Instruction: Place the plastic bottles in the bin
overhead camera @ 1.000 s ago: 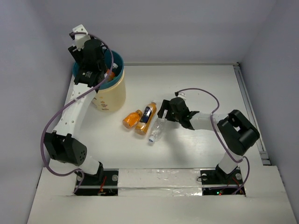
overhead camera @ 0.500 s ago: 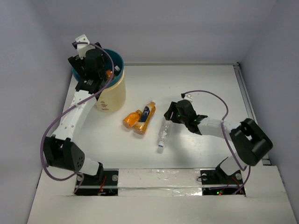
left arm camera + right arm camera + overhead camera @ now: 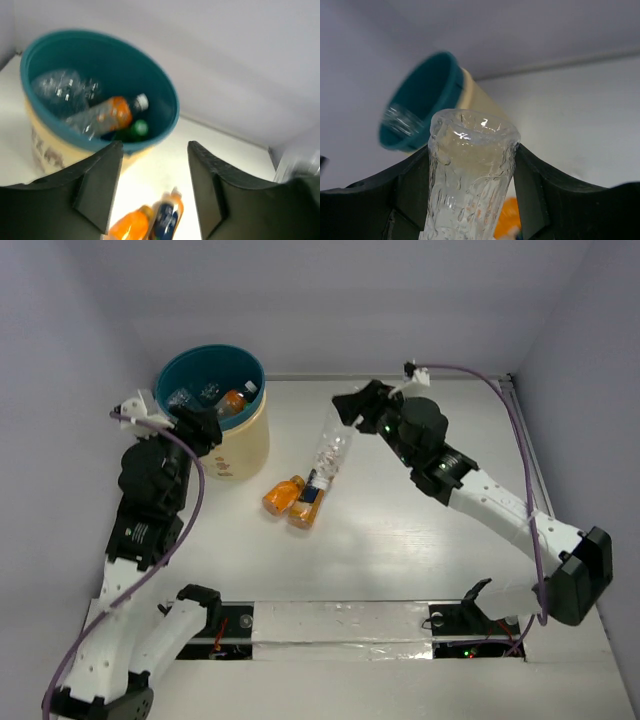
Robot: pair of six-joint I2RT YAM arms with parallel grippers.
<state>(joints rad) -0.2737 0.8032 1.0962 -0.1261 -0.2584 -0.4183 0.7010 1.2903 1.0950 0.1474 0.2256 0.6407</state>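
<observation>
The bin (image 3: pixel 258 430), with a teal rim and cream wall, stands at the back left and holds several bottles, among them an orange one (image 3: pixel 232 401). My right gripper (image 3: pixel 350 411) is shut on a clear bottle (image 3: pixel 329 449) and holds it in the air, right of the bin, hanging down. In the right wrist view the clear bottle (image 3: pixel 470 170) fills the jaws and the bin (image 3: pixel 427 85) lies beyond. Two orange bottles (image 3: pixel 283 495) (image 3: pixel 312 498) lie together on the table. My left gripper (image 3: pixel 200 428) is open and empty beside the bin's near left wall. The left wrist view shows the bin (image 3: pixel 167 97) with clear, orange (image 3: pixel 107 114) and green bottles inside.
The white table is walled at the back and both sides. A metal rail (image 3: pixel 535 470) runs along its right edge. A taped strip (image 3: pixel 340 625) crosses the near edge between the arm bases.
My right gripper took the clear bottle off the table and lifted it up and back, towards the bin. My left arm drew back from over the bin to its near left side.
</observation>
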